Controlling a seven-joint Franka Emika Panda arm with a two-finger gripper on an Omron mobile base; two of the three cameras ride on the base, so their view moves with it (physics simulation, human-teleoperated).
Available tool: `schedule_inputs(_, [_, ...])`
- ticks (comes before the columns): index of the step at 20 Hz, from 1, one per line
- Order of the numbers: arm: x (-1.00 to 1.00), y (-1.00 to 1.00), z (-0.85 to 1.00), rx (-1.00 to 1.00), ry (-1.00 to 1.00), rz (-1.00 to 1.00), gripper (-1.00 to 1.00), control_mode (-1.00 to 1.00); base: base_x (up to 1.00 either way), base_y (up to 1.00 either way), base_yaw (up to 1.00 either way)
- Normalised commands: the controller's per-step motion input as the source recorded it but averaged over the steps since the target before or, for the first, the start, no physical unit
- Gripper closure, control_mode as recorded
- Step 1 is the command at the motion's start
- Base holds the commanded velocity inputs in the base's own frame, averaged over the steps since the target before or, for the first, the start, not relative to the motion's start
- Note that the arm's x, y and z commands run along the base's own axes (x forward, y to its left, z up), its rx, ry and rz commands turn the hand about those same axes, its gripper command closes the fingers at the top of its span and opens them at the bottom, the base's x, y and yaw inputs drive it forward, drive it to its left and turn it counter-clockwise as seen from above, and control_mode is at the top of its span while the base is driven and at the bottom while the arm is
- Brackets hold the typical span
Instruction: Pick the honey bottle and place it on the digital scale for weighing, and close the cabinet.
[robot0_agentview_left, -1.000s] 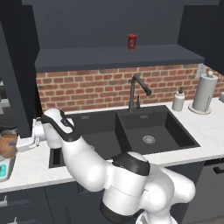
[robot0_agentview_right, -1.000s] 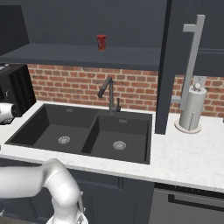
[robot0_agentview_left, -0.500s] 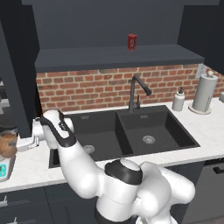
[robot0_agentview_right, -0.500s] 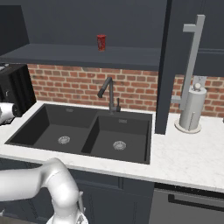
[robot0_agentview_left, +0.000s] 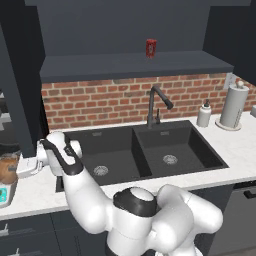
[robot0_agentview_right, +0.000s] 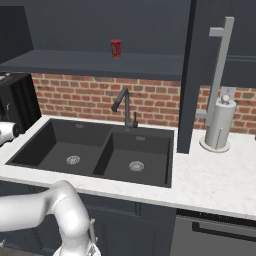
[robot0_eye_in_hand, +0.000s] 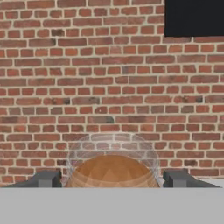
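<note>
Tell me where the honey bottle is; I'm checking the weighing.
Left base view: honey bottle at the far left counter edge, above the scale; whether it rests on it is unclear. Hand view: between the fingertips.

honey bottle (robot0_eye_in_hand: 113, 168) between fingertips (robot0_eye_in_hand: 46, 179), brick wall (robot0_eye_in_hand: 87, 78) behind

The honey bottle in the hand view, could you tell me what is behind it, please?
Behind the honey bottle stands the red brick wall, with a dark panel at the top right. The honey in the bottle hides the bricks directly behind it.

Honey bottle (robot0_agentview_left: 7, 169) on digital scale (robot0_agentview_left: 5, 194) at bench (robot0_agentview_left: 240, 145) left end; sink (robot0_agentview_left: 145, 150) right of it; can (robot0_agentview_left: 151, 48) on shelf (robot0_agentview_left: 135, 65) above.
</note>
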Motion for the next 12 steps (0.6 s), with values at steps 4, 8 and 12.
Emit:
schedule_inputs(4, [0.05, 0.19, 0.0, 0.0, 0.0, -0.08, 1.0, -1.0, 0.0, 0.0, 0.0])
schedule_inputs(8, [0.07, 0.26, 0.03, -0.03, 0.07, -0.15, 1.0, -1.0, 0.0, 0.0, 0.0])
schedule_inputs(12, [0.09, 0.19, 0.01, -0.03, 0.08, -0.14, 1.0, -1.0, 0.0, 0.0, 0.0])
